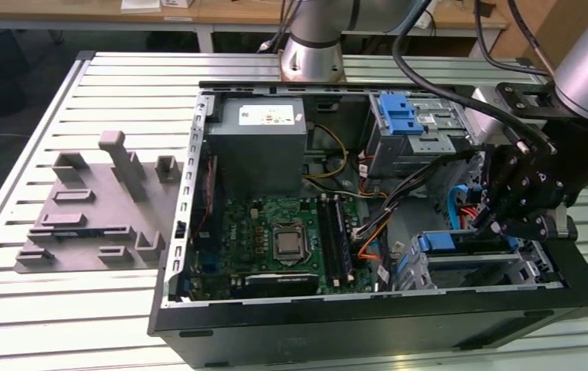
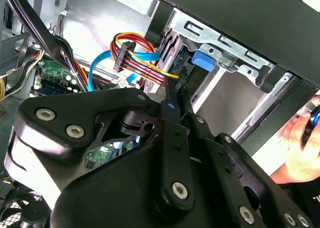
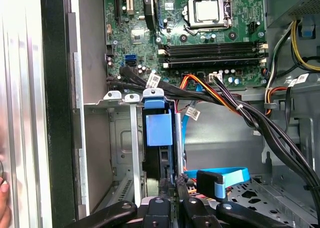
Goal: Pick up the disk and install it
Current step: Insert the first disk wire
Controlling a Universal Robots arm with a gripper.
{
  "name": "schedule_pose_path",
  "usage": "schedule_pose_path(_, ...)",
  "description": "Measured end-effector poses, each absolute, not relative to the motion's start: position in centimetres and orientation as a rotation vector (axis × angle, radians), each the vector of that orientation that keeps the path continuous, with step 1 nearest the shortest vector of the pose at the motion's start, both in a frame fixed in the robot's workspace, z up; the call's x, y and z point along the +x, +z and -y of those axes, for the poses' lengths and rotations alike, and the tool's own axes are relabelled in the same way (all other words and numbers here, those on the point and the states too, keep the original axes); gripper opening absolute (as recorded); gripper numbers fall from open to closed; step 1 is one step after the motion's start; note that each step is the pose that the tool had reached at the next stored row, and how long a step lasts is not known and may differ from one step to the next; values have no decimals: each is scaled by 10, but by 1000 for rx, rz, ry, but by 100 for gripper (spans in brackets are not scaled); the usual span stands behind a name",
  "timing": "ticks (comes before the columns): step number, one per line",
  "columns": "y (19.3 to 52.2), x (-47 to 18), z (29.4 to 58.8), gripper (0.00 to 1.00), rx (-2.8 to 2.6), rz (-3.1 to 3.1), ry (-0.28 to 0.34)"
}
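Note:
The disk (image 3: 159, 130) stands on edge in a slot of the lower drive cage (image 3: 117, 138), with its blue bracket end facing up. In the exterior view the disk (image 1: 448, 242) sits in the case's corner nearest the camera, on that view's right. My gripper (image 3: 171, 185) is just above the disk's end, fingers shut together, with the tips at or touching its edge. The second wrist view has the gripper (image 2: 176, 91) pointing at the blue bracket (image 2: 202, 59). The exterior view places the gripper (image 1: 479, 224) inside the case, over the cage.
Bundled black, orange and blue cables (image 3: 225, 101) run close beside the cage. The motherboard (image 1: 283, 239), the grey power supply box (image 1: 263, 131) and an upper cage with a blue latch (image 1: 412, 116) also sit in the case. A person's hand (image 2: 300, 148) rests outside the case wall. A grey fixture (image 1: 98, 209) lies on the table.

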State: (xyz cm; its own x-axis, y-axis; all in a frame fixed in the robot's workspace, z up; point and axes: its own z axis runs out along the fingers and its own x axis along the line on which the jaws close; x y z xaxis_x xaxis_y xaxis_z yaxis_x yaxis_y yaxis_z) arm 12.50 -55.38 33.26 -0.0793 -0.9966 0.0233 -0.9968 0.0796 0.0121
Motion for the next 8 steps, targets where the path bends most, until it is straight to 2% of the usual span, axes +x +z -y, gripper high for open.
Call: schedule_pose_path(8,335,125,554,16,2114,2289,11)
